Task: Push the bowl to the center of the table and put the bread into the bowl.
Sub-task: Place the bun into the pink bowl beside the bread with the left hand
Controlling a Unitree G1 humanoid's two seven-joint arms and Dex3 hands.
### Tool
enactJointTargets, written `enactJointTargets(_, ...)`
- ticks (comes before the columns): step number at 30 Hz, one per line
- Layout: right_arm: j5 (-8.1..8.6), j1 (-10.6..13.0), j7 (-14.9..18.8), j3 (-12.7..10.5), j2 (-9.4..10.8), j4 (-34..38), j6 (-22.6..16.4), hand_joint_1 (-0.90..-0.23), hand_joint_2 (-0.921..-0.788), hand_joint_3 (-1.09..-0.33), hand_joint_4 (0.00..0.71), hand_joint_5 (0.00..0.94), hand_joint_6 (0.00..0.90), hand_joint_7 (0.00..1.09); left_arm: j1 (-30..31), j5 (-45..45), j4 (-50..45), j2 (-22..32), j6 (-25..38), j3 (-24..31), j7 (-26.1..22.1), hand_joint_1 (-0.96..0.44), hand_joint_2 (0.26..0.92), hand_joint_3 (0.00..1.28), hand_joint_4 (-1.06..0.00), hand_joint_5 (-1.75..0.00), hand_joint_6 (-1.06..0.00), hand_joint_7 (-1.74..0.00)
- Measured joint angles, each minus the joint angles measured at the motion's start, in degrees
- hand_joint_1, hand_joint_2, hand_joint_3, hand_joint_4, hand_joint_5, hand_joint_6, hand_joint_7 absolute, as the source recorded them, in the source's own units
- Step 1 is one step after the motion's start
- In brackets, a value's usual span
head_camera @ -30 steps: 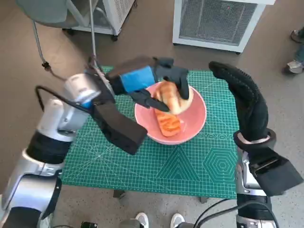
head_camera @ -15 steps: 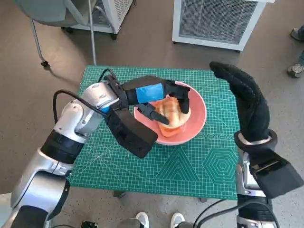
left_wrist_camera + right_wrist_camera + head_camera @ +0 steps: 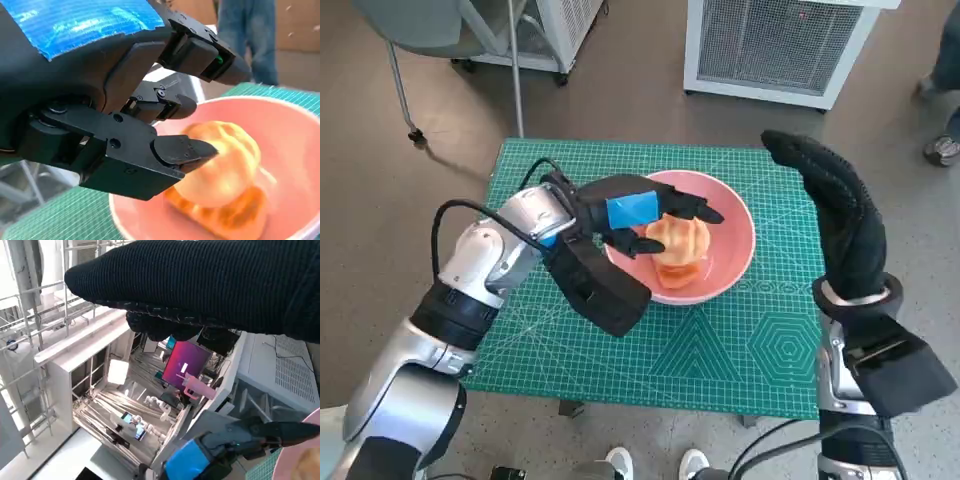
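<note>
While your head view a second ago showed the left hand wrapped around the bread, its fingers have now let go and spread apart over it, holding nothing. You can see the golden roll lying inside the pink bowl, on top of another orange piece, near the middle of the green cutting mat. Your right hand stays raised at the right, fingers straight and empty.

From the left wrist, the fingers hover just above the glossy, rounded bread.

From the right wrist, the glove holds nothing.
</note>
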Motion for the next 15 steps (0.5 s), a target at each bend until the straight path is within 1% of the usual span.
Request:
enactJointTargets(7,0.00,0.0,0.0,0.2,0.2,0.0,0.0,-0.653,-0.921,-0.815,0.204,0.003,-0.001,0.63,0.6,-0.2,-0.1,0.9,-0.1,0.3,0.9,0.25,0.825,0.53,-0.35,0.00,-0.42,-0.03)
enactJointTargets(10,0.00,0.0,0.0,0.2,0.3,0.0,0.0,-0.652,-0.921,-0.816,0.204,0.003,-0.001,0.63,1.4,-1.3,-0.6,1.9,-0.4,1.2,0.8,0.23,0.828,0.51,-0.36,0.00,-0.42,-0.03)
enactJointTargets(11,0.00,0.0,0.0,0.2,0.4,0.0,0.0,-0.652,-0.921,-0.816,0.204,0.003,-0.001,0.63,1.8,-2.1,-0.9,2.2,-0.4,1.7,0.5,0.23,0.829,0.50,-0.36,0.00,-0.42,-0.03)
enactJointTargets(14,0.00,0.0,-0.1,0.2,0.5,-0.1,0.2,-0.652,-0.921,-0.816,0.203,0.002,-0.001,0.62,3.2,-7.2,-2.5,3.4,-0.4,4.5,-2.1,0.21,0.832,0.40,-0.36,0.00,-0.42,-0.02)
enactJointTargets(15,0.00,0.0,-0.1,0.2,0.6,-0.1,0.2,-0.652,-0.921,-0.816,0.203,0.002,-0.001,0.62,3.6,-9.3,-2.9,3.6,-0.3,5.6,-3.0,0.21,0.832,0.39,-0.36,0.00,-0.42,-0.02)
